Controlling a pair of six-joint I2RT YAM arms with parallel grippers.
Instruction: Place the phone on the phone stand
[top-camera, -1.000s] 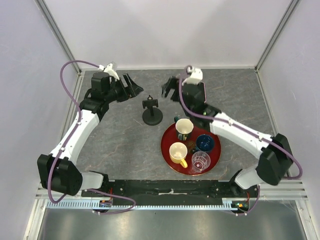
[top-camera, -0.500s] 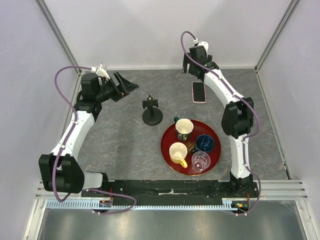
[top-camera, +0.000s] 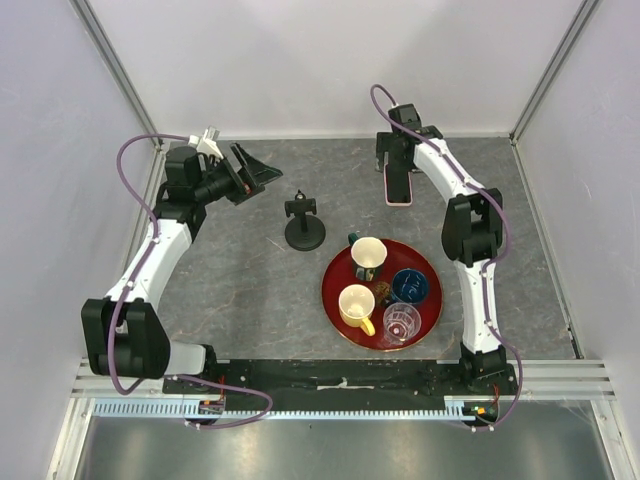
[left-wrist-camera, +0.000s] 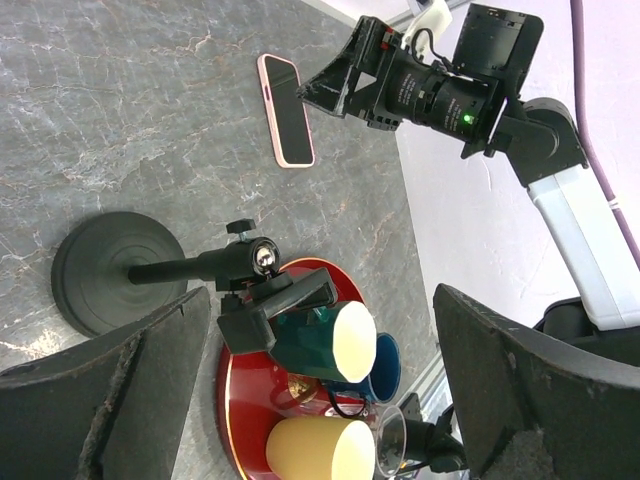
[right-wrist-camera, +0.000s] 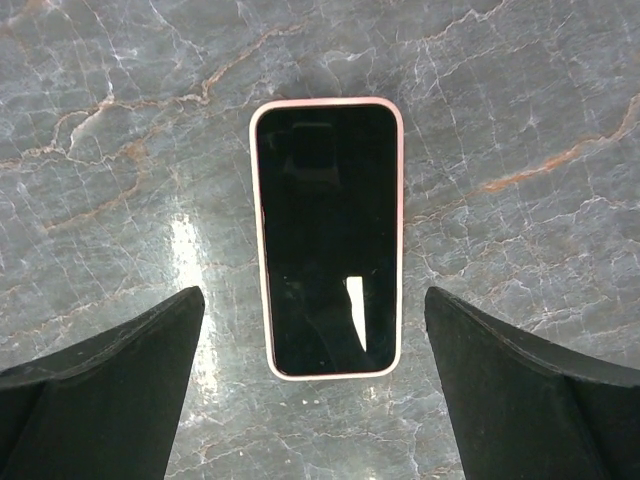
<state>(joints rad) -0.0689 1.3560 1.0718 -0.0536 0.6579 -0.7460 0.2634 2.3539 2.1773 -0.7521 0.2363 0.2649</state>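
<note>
The phone, black screen with a pink rim, lies flat on the grey table at the back right. My right gripper is open and hovers straight above it, one finger on each side of its far end, not touching. In the top view the right gripper covers the phone's far end. The black phone stand stands upright left of the tray, its clamp head empty. My left gripper is open and empty, back left of the stand. The left wrist view also shows the phone.
A red round tray sits in front of the stand and phone, holding a green cup, a yellow cup, a blue cup and a clear glass. White walls close the table's back and sides.
My right arm swung from the middle of the table to the back right, rose, then came down over the phone. My left gripper turned slightly in place.
</note>
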